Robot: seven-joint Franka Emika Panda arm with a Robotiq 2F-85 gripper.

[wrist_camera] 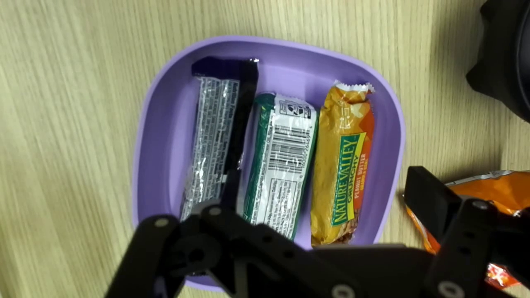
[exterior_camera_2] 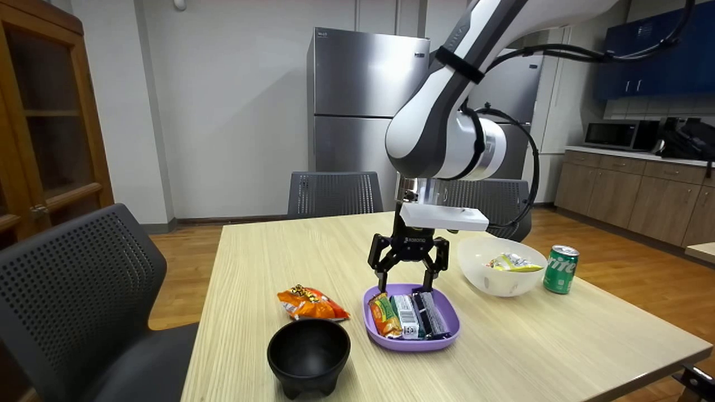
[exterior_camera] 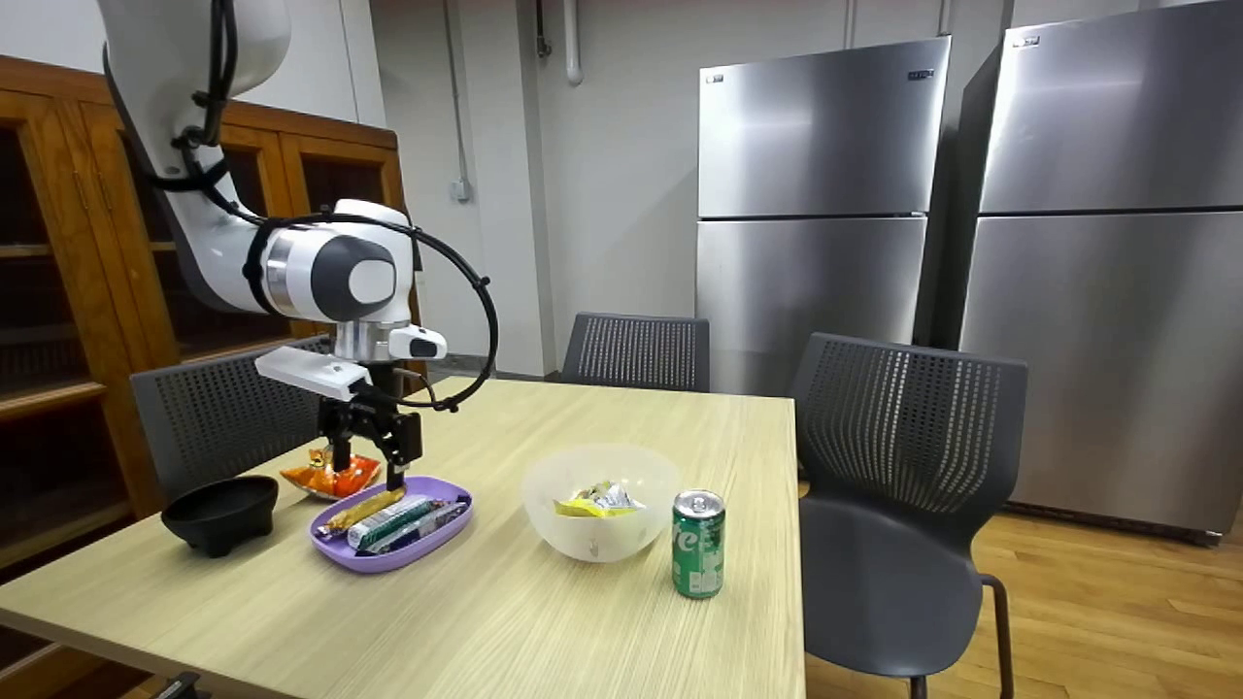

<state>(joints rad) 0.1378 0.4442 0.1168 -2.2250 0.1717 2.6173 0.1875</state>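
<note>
Your jaws stand wide apart, with nothing gripped between them. In an exterior view your gripper [exterior_camera_2: 405,286] points straight down, a little right of the frame's centre, its fingertips over the far part of a purple tray [exterior_camera_2: 413,345] low in the frame. You cannot tell from these pictures whether a fingertip touches the tray or what lies in it.

Look at the wrist view and you see the tray filling the middle of the frame. At its left lies a dark-wrapped bar [wrist_camera: 219,132], its lower part partly hidden by one of your fingers [wrist_camera: 232,190]. Beside it, near the frame's centre, you have a green-and-white bar [wrist_camera: 285,161], barcode up, and just to its right a yellow-orange Nature Valley bar [wrist_camera: 339,178], name up. Your other finger shows at the lower right, in front of part of an orange snack bag [wrist_camera: 492,188]. A black bowl [wrist_camera: 503,54] is cut off by the upper right edge.

In an exterior view you find a translucent bowl [exterior_camera: 602,541] below the frame's centre, holding a yellow packet [exterior_camera: 592,505], with a green can [exterior_camera: 698,549] just beside it on the right. All of this stands on a pale wooden table [exterior_camera: 621,410].
</note>
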